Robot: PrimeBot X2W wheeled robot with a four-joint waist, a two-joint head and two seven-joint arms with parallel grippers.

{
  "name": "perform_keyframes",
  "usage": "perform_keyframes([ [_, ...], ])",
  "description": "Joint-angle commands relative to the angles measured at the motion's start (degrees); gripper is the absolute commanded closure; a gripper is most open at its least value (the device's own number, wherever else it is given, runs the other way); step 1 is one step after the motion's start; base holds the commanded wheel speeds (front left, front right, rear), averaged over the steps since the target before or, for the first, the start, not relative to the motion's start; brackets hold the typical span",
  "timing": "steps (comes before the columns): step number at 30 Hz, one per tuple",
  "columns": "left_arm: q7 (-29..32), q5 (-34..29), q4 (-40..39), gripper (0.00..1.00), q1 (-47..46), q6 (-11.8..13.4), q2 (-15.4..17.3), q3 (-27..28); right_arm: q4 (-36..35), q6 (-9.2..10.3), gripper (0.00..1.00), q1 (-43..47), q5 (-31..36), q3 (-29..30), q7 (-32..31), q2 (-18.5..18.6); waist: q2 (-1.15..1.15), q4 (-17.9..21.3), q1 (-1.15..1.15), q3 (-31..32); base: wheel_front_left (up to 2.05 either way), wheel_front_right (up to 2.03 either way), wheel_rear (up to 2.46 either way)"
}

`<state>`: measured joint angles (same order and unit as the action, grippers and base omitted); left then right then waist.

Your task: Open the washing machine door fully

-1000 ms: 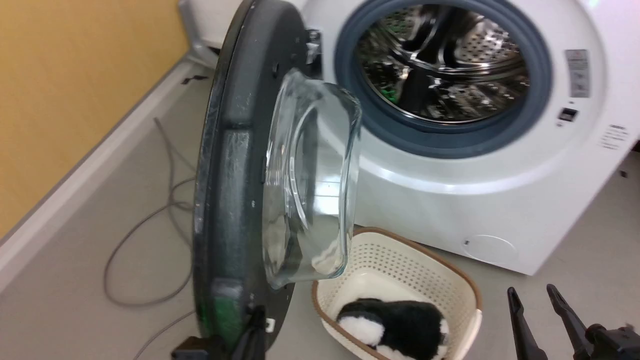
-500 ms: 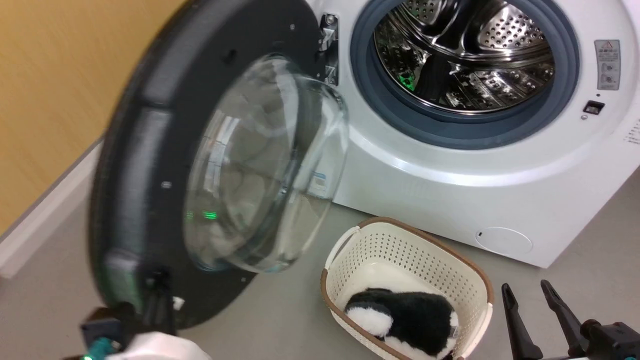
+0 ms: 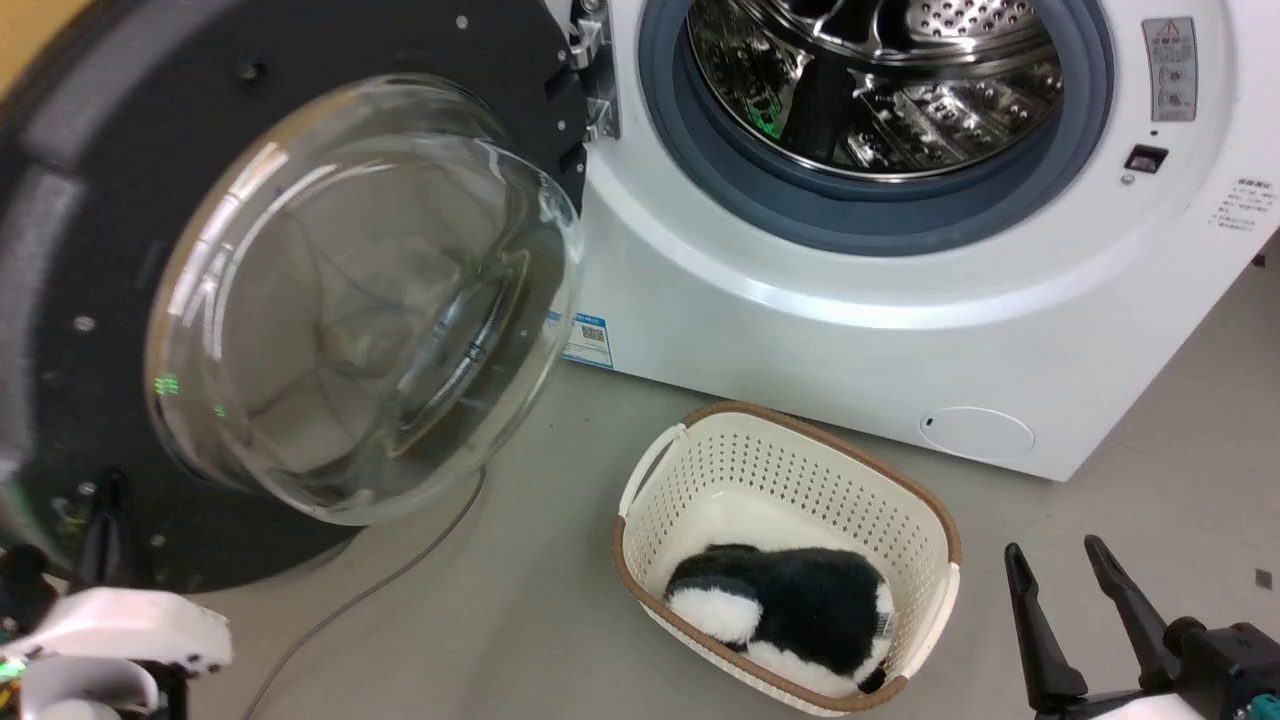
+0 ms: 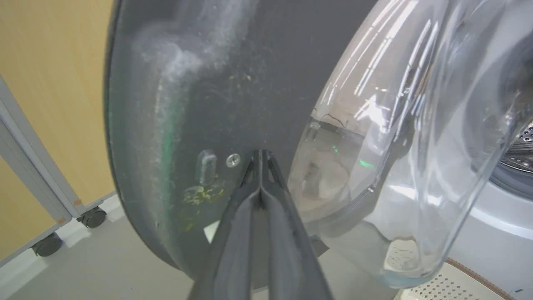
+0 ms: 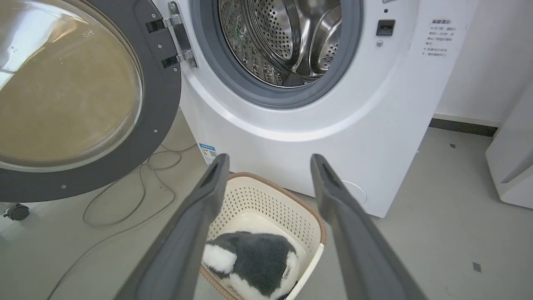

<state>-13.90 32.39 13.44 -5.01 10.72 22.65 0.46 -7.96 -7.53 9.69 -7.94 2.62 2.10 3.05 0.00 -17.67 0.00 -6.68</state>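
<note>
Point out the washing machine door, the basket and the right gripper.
washing machine door (image 3: 350, 300): head view, on its bulging glass centre.
basket (image 3: 800, 470): head view, on its perforated far wall.
right gripper (image 3: 1052, 545): head view, midway between its fingertips.

My left gripper (image 4: 260, 160) has two long, matte dark-grey fingers (image 4: 233, 241) that narrow to slim tips. Behind it, my left forearm (image 3: 125, 620) wears a smooth, glossy white shell. My right gripper (image 5: 268, 162) has the same tapered dark fingers, joined to a black knuckle (image 3: 1215, 650).
</note>
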Motion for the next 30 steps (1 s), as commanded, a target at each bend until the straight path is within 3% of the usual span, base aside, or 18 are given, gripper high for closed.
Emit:
perform_keyframes([
  [1,-0.55,-0.23,1.93,1.00,-2.01,-0.72,0.84,0.72,-0.37,0.04,0.00,-1.15,0.48,0.14,-0.05,-0.17,0.00,0.24,0.00,-0.34,0.00,0.00,0.00],
  [10,-1.06,-1.61,13.29,1.00,-8.84,-4.82,3.24,4.54,-0.08,0.04,0.00,-1.69,0.30,-0.23,-0.68,-0.17,0.00,1.33,0.00,-0.36,0.00,0.00,0.00],
  [14,-1.08,-3.55,13.92,1.00,-8.45,-5.40,2.18,7.28,0.54,0.04,0.00,-1.50,0.03,-0.84,-0.99,-0.17,0.00,1.88,0.00,0.64,0.00,0.00,0.00],
  [24,-1.09,-9.84,0.97,1.00,3.54,-5.36,-6.71,11.30,1.65,0.04,0.00,0.44,-1.16,-1.12,-0.78,-0.17,0.00,1.91,0.00,4.65,0.00,0.00,0.00],
  [29,-1.09,-12.23,-8.62,1.00,11.45,-3.68,-10.99,10.53,2.02,0.04,0.00,1.84,-1.66,-1.25,-0.74,-0.17,0.00,1.81,0.00,6.75,0.00,0.00,0.00],
  [30,-1.07,-12.49,-10.26,0.57,12.75,-3.30,-11.61,10.21,1.95,0.04,0.00,1.93,-1.64,-1.23,-0.72,-0.17,0.00,1.86,0.00,6.87,0.00,0.00,0.00],
])
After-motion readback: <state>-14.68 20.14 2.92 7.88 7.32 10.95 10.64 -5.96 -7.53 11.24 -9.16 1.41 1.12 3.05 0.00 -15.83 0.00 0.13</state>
